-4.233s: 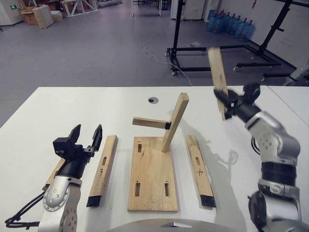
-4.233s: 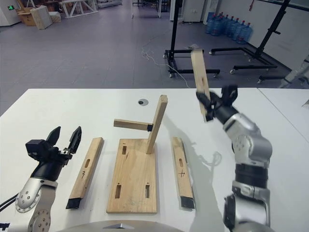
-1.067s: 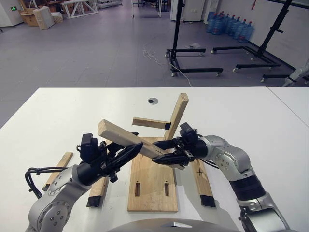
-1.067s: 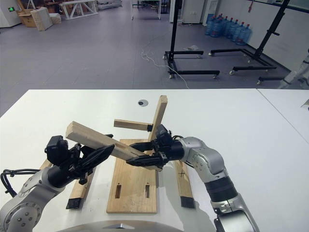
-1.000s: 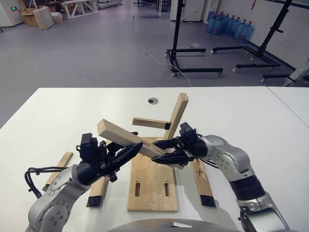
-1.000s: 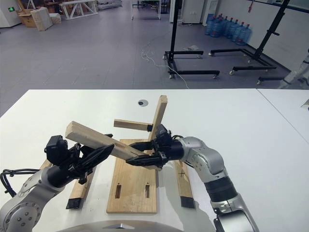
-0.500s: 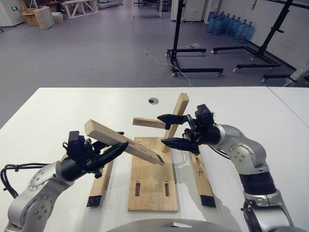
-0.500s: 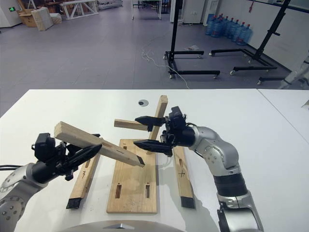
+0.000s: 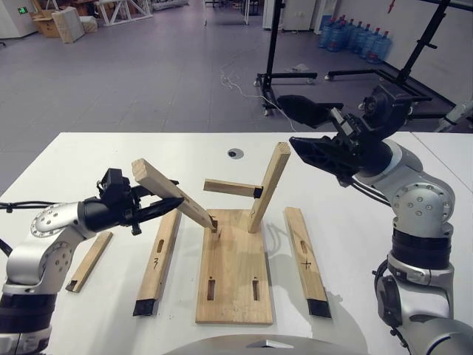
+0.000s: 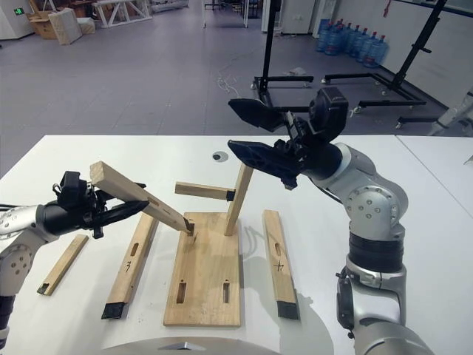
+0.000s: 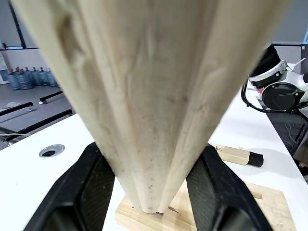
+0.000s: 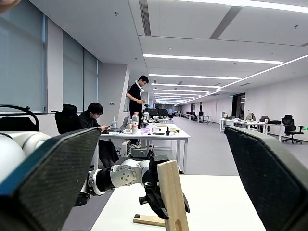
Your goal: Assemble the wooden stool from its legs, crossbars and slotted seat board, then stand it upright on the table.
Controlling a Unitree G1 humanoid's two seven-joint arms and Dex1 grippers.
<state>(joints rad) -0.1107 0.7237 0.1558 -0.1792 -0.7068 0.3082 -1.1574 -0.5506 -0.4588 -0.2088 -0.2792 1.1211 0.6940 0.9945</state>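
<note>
One leg (image 9: 189, 208), now left tool (image 9: 174, 194) only.

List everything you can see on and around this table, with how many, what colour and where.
Table: one, white, under everything.
Slotted seat board: one, light wood, flat mid-table.
Standing leg: one, light wood, leaning in the board's far right slot.
Fitted crossbar: one, light wood, jutting left from the standing leg.
Held leg: one, light wood, tilted, lower end at the board's far left slot.
Flat legs: two, light wood, black tips, either side of the board.
Loose crossbar: one, light wood, flat, far left.
Water bottles: several, blue, floor behind.
Left claw: black, shut on held leg.
Right claw: black, open, raised.
</note>
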